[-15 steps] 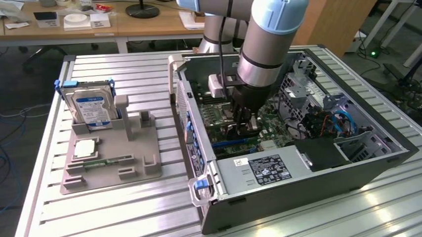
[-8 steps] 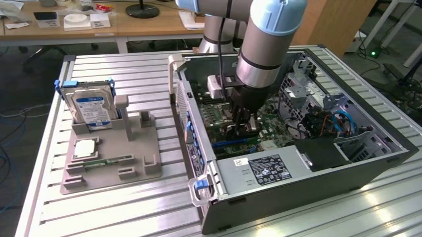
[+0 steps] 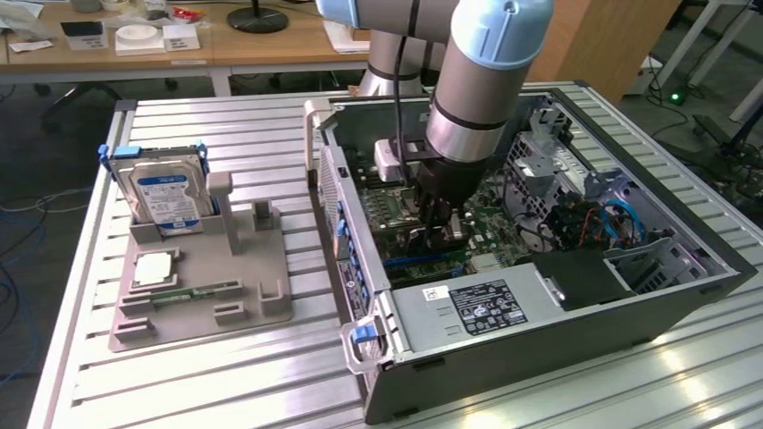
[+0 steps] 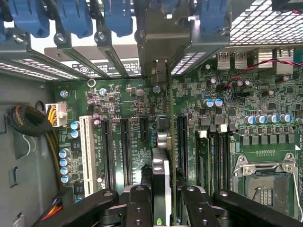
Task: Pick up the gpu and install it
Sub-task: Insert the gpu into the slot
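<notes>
Gripping the gpu (image 4: 165, 189), a thin green circuit card seen edge-on with a silver metal end bracket, my black two-fingered gripper (image 4: 166, 208) has its fingers (image 4: 138, 208) pressed against both faces of the board. From the wrist view I see the card standing upright on its edge, held down among the long black expansion slots (image 4: 127, 144) of the green motherboard (image 4: 227, 118), with its bracket end pointing toward the row of blue-clipped slot covers (image 4: 75, 19) at the case wall; I cannot tell whether its edge connector is seated in a slot or only resting above one. Just beside those slots I see a white slot (image 4: 86, 146), and on the card's other side the upright memory sticks (image 4: 202, 161) and the silver square processor socket (image 4: 267, 177). A yellow and black cable bundle (image 4: 33, 123) lies along the case floor nearby.

In the exterior view the gripper (image 3: 437, 234) hangs from the grey and light blue arm (image 3: 477, 89), reaching straight down into the open dark grey computer case (image 3: 667, 304) lying on its side on the ribbed aluminium table (image 3: 238, 375). Toward the exterior view's left stands a grey plastic parts holder (image 3: 238, 313), well apart from the case, carrying a boxy silver hard drive with a blue and white label (image 3: 164, 198) upright in its rack and a narrow green stick (image 3: 191, 293) lying flat.
</notes>
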### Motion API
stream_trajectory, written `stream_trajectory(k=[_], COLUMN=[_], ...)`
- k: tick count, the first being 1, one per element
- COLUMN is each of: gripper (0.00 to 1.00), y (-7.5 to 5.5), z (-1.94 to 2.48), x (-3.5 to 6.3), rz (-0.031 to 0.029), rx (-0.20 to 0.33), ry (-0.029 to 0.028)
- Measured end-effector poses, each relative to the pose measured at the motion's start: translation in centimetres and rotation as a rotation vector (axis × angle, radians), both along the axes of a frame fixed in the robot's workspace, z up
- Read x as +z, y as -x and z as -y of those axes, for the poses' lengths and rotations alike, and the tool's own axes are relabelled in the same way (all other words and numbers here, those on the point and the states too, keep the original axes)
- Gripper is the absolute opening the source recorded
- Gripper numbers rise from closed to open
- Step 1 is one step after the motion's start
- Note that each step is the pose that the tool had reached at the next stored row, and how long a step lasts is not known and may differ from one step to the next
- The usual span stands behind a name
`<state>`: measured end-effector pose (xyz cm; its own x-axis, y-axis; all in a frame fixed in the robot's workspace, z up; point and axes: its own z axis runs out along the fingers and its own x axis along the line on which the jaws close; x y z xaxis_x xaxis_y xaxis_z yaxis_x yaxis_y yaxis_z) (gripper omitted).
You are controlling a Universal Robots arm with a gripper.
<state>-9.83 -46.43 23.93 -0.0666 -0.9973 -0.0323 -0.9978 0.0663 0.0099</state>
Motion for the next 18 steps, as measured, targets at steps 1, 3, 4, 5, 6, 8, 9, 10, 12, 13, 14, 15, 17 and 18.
stream_trajectory(k=[1, 3, 4, 5, 6, 8, 9, 10, 12, 13, 14, 15, 17, 18], gripper=[0.29, 0.29, 0.29, 0.29, 0.29, 0.29, 0.29, 0.29, 0.29, 0.29, 0.29, 0.29, 0.29, 0.29], y=[0.00, 0.00, 0.00, 0.00, 0.00, 0.00, -0.01, -0.01, -0.01, 0.00, 0.00, 0.00, 0.00, -0.01], z=[0.00, 0.00, 0.00, -0.01, -0.01, -0.01, -0.01, -0.01, -0.01, 0.00, 0.00, 0.00, -0.01, -0.01], x=[0.00, -0.01, -0.01, -0.01, -0.01, 0.02, 0.04, 0.03, 0.04, 0.04, 0.04, 0.04, 0.04, 0.04], rz=[0.0000, 0.0001, 0.0001, 0.0001, 0.0002, 0.0001, 0.0002, 0.0002, 0.0001, 0.0002, 0.0002, 0.0002, 0.0001, 0.0001], rx=[0.000, 0.000, 0.000, 0.000, 0.000, 0.000, 0.000, 0.000, 0.000, 0.000, 0.000, 0.000, 0.001, 0.002], ry=[0.0000, -0.0003, -0.0003, -0.0003, -0.0004, -0.0003, -0.0003, -0.0004, -0.0003, -0.0003, -0.0003, -0.0003, -0.0003, -0.0003])
